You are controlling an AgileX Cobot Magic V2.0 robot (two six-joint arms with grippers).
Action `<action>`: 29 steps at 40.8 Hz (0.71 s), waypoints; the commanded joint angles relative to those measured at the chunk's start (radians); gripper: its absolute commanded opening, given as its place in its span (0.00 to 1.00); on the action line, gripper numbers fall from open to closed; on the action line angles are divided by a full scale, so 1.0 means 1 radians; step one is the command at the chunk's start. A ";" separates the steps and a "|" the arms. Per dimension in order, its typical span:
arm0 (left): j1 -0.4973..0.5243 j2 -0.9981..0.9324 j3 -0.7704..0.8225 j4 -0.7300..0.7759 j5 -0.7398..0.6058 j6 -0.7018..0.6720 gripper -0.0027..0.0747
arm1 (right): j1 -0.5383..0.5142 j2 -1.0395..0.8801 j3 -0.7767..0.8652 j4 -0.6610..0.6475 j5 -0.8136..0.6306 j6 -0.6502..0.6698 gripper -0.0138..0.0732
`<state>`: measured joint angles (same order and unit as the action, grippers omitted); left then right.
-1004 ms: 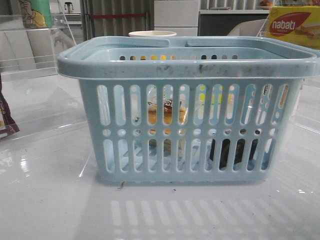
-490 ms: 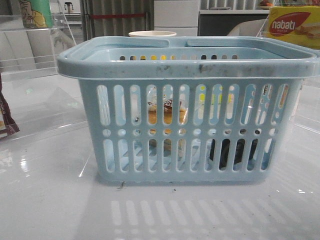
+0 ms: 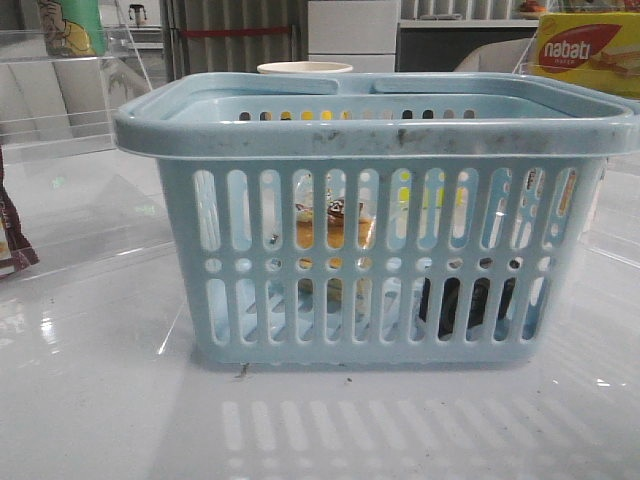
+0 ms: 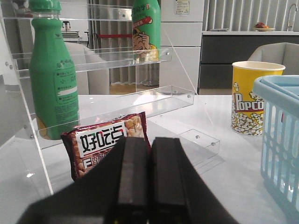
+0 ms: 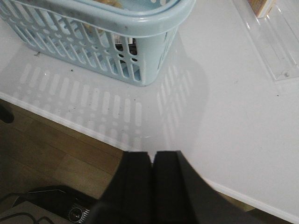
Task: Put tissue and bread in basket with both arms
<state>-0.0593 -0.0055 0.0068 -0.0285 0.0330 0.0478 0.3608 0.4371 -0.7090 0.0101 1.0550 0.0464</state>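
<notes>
Left gripper: jaws pressed together, holding nothing, above the table and facing a dark brown-red snack packet that leans at a clear acrylic shelf carrying a green bottle. A yellow popcorn cup stands just beside the basket. The basket sits centrally on the table. Through its front slots the bread shows upright inside, left of centre; the dark tissue pack rests on the basket floor toward the right. A nabati box stands behind at far right. Right gripper: jaws closed, empty, over the table edge, apart from the basket.
</notes>
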 commanded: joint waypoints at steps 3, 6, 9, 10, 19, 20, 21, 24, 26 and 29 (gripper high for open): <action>-0.010 -0.016 0.007 -0.010 -0.094 -0.009 0.15 | -0.003 0.007 -0.023 -0.010 -0.061 -0.004 0.22; -0.010 -0.016 0.007 -0.010 -0.094 -0.009 0.15 | -0.003 0.007 -0.023 -0.010 -0.061 -0.004 0.22; -0.010 -0.016 0.007 -0.010 -0.094 -0.009 0.15 | -0.003 0.007 -0.023 -0.010 -0.061 -0.004 0.22; -0.010 -0.016 0.007 -0.010 -0.094 -0.009 0.15 | -0.003 0.007 -0.023 -0.010 -0.061 -0.004 0.22; -0.010 -0.016 0.007 -0.010 -0.094 -0.009 0.15 | -0.046 -0.059 0.063 -0.021 -0.230 -0.005 0.22; -0.010 -0.016 0.007 -0.010 -0.094 -0.009 0.15 | -0.068 -0.077 0.086 -0.023 -0.282 -0.005 0.22; -0.010 -0.016 0.007 -0.010 -0.094 -0.009 0.15 | -0.086 -0.094 0.119 -0.024 -0.324 -0.005 0.22; -0.010 -0.016 0.007 -0.010 -0.094 -0.009 0.15 | -0.154 -0.152 0.212 -0.024 -0.463 -0.005 0.22; -0.010 -0.016 0.007 -0.010 -0.094 -0.009 0.15 | -0.202 -0.196 0.282 -0.024 -0.558 -0.005 0.22; -0.010 -0.016 0.007 -0.010 -0.094 -0.009 0.15 | -0.265 -0.267 0.390 -0.024 -0.694 -0.005 0.22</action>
<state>-0.0593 -0.0055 0.0068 -0.0285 0.0290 0.0478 0.1506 0.2164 -0.3746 0.0000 0.5807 0.0464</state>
